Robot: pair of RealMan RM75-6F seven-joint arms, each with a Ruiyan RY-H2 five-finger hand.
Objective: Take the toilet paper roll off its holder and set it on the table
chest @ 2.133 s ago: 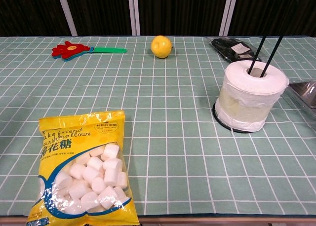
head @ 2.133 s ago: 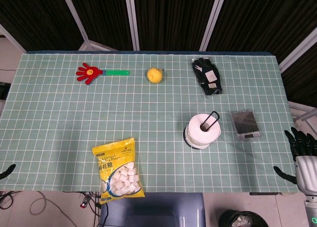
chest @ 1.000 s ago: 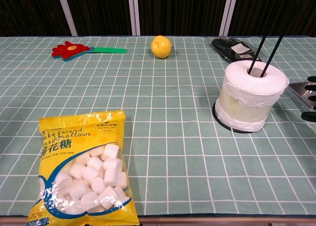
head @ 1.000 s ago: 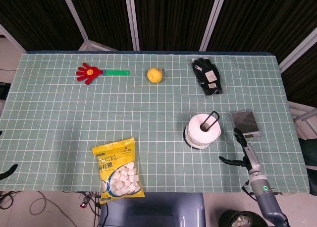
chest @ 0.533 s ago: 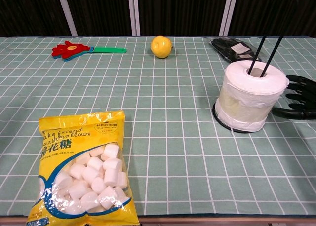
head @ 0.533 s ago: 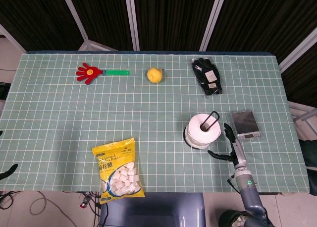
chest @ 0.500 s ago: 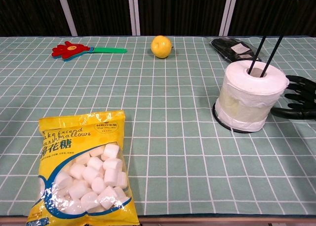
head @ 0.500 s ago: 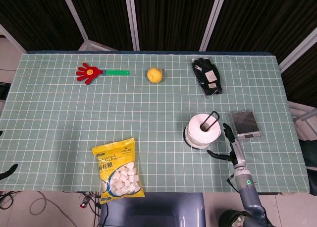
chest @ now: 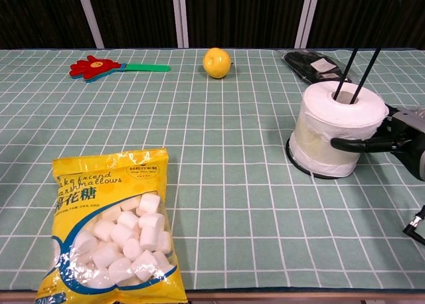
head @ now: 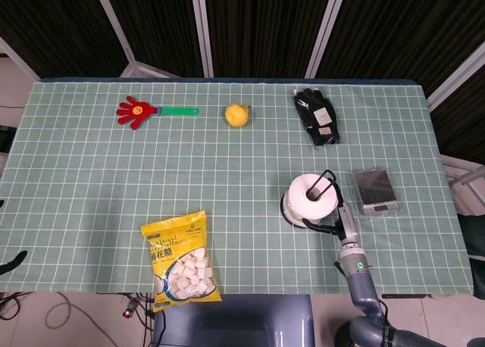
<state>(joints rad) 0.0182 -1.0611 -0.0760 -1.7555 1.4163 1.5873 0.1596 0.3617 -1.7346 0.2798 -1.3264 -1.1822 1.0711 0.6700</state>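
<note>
The white toilet paper roll (head: 309,198) (chest: 339,128) stands upright on its black wire holder (head: 327,181) (chest: 362,52) at the right of the table. My right hand (head: 338,220) (chest: 394,133) is against the roll's right side. Its thumb lies across the roll's near face and its fingers reach round the far right side, partly hidden. The roll sits fully down on the holder's base (chest: 312,168). Only a dark tip of my left hand (head: 10,261) shows at the head view's lower left edge.
A yellow marshmallow bag (head: 180,257) (chest: 109,228) lies front left. At the back are a red hand clapper (head: 136,110) (chest: 96,67), a yellow fruit (head: 236,114) (chest: 216,62) and packed black gloves (head: 317,117) (chest: 312,65). A small scale (head: 375,190) sits right of the roll.
My right hand came in from the table's right edge to the roll and now has its thumb across the roll's front. The roll has not moved.
</note>
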